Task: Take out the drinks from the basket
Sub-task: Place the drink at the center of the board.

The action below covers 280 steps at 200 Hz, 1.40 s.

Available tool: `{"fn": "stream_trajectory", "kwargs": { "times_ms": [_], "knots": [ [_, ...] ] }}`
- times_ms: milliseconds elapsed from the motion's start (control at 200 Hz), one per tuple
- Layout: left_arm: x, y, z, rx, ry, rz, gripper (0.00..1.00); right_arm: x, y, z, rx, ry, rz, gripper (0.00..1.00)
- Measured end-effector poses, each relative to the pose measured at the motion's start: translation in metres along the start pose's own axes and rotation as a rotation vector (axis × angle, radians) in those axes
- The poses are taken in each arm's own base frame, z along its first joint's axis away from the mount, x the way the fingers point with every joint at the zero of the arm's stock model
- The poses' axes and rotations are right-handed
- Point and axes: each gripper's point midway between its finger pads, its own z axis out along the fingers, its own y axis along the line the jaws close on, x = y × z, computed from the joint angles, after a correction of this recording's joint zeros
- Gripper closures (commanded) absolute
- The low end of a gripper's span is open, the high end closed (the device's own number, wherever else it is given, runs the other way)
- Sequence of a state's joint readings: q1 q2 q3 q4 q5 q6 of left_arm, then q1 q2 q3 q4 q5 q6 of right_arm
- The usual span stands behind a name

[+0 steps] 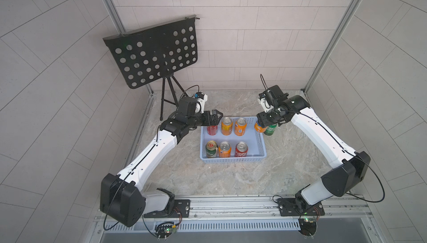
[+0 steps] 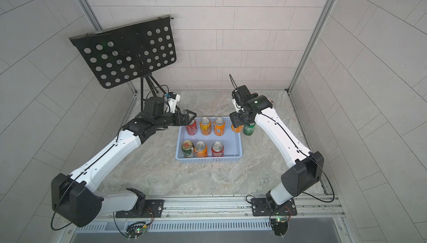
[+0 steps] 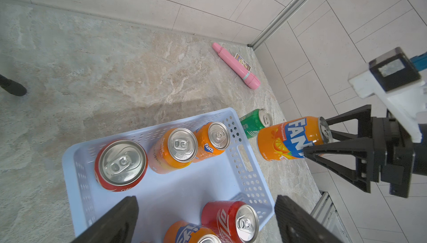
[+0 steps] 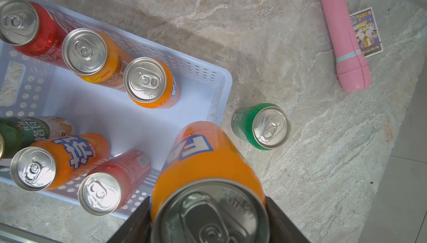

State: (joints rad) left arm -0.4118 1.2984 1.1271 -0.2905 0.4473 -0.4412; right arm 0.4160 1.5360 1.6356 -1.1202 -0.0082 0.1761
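Six cans [image 1: 226, 126] in basket [image 1: 233, 160], seventh can [image 1: 259, 128] right of it, eighth can [image 1: 270, 130] beyond

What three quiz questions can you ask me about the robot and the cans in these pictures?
1. How many small aluminium soda cans stand inside the light-blue perforated plastic basket?
2. True or false: the plain green aluminium can stands on the marble-patterned table, outside the basket.
3. What is the right end effector holding? A) nothing B) the orange Fanta aluminium can C) the basket

Key: 1) six. 2) true. 3) B.
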Motion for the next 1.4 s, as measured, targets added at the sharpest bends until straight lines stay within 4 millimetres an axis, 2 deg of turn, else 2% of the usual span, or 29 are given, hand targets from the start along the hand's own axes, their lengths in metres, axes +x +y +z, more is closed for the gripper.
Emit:
{"fn": "stream_trajectory", "kwargs": {
  "times_ms": [125, 400, 580, 826, 1146, 1401],
  "knots": [
    [0.005, -0.010, 0.005, 0.024, 0.019, 0.002, 0.00, 0.002, -0.003, -0.005, 0.014, -0.007, 0.002, 0.87],
    [-0.001, -0.033, 0.012, 0.078, 0.027, 0.029, 0.00, 0.018, -0.018, -0.010, 0.058, 0.007, 0.019, 0.87],
    [0.001, -0.030, 0.017, 0.074, 0.041, 0.021, 0.00, 0.031, -0.030, -0.014, 0.090, 0.025, 0.035, 0.87],
    [0.000, -0.032, 0.017, 0.082, 0.032, 0.020, 0.00, 0.038, -0.037, -0.023, 0.111, 0.009, 0.044, 0.87],
    [0.000, -0.030, 0.009, 0.056, 0.009, 0.036, 0.00, 0.072, -0.045, -0.005, 0.143, 0.080, 0.070, 0.87],
    [0.002, -0.019, -0.004, -0.023, 0.008, 0.102, 0.00, 0.084, -0.044, 0.007, 0.141, 0.060, 0.109, 0.87]
  ]
}}
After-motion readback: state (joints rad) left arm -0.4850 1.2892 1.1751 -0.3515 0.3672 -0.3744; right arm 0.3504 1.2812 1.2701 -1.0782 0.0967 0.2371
